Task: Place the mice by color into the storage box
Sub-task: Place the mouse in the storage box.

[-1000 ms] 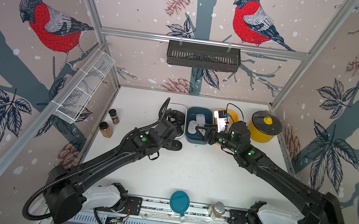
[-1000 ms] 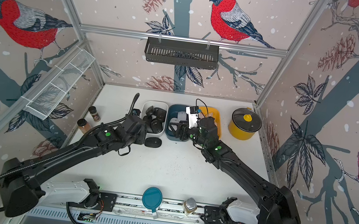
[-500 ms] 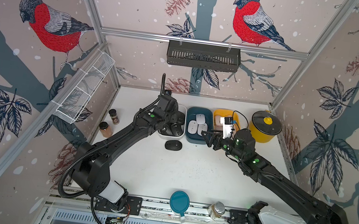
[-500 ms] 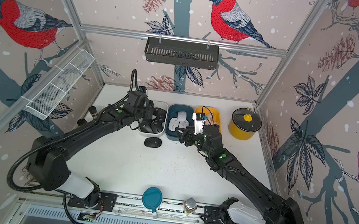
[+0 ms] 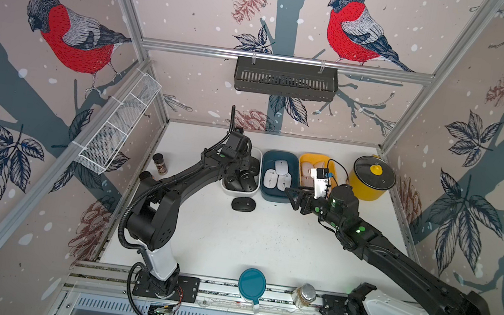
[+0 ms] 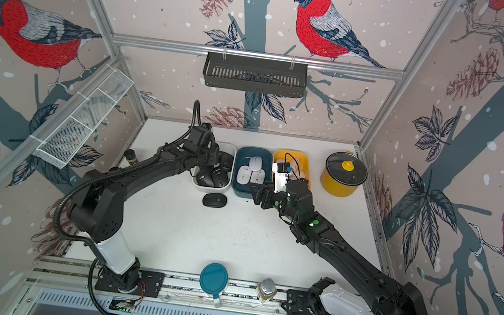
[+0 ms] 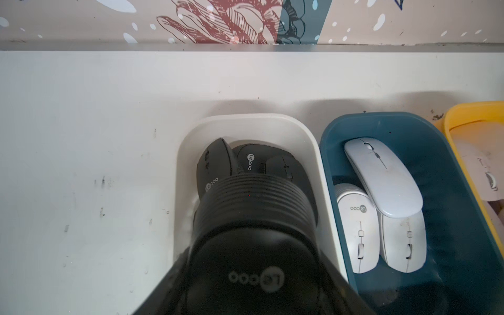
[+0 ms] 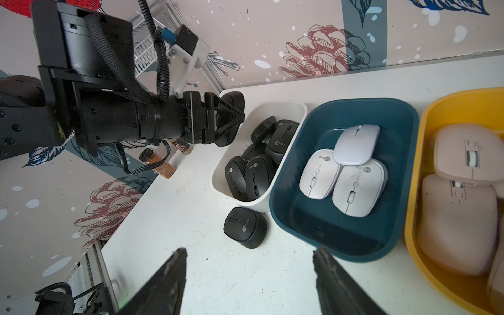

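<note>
black mice point(image 8: 255, 174): matt plastic | white mice point(image 8: 354, 188): smooth plastic | table point(image 8: 218, 272): scuffed

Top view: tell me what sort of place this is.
Probably a robot test cell, not a lived-in room: bird-print panels on an aluminium frame, and the left arm and right arm bolted to a rail along the front of the table.

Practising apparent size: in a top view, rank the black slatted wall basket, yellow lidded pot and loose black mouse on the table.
Largest to smallest:
1. black slatted wall basket
2. yellow lidded pot
3. loose black plastic mouse
</note>
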You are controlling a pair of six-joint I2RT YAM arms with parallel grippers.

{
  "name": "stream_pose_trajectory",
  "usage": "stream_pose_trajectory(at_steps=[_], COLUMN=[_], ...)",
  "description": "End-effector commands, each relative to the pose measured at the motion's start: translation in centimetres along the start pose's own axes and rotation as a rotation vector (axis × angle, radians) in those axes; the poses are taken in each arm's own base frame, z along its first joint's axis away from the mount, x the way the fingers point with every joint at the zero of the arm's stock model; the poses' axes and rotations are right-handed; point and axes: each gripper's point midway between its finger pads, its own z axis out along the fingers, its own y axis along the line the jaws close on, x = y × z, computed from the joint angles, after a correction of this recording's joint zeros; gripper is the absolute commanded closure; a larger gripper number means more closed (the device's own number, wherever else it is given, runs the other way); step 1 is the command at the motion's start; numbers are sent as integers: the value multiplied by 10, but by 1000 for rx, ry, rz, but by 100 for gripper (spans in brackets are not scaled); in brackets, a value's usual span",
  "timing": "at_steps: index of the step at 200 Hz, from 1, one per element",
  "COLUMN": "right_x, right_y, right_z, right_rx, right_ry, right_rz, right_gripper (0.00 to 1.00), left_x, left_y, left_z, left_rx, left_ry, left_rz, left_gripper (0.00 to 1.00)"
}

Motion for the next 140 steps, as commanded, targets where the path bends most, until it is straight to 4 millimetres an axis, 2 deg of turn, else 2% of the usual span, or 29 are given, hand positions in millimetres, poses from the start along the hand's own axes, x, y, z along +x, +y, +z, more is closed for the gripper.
stream_pose_trajectory(at_steps=[1, 39, 140], right_x=[-4, 1, 11], right_y=[0, -3, -8], right_z=[0, 0, 7], right_rx=[5, 14, 25], right_ry=[-15, -2, 23], right_rz=[17, 29, 55], right_gripper=[27, 27, 27], left_x=[-9, 1, 13], left_y=[-6, 0, 11], left_z=[9, 30, 59], left_rx=[25, 13, -21], left_ry=[-24, 20, 71], left_rz=[3, -9, -11], left_gripper=[46, 47, 46])
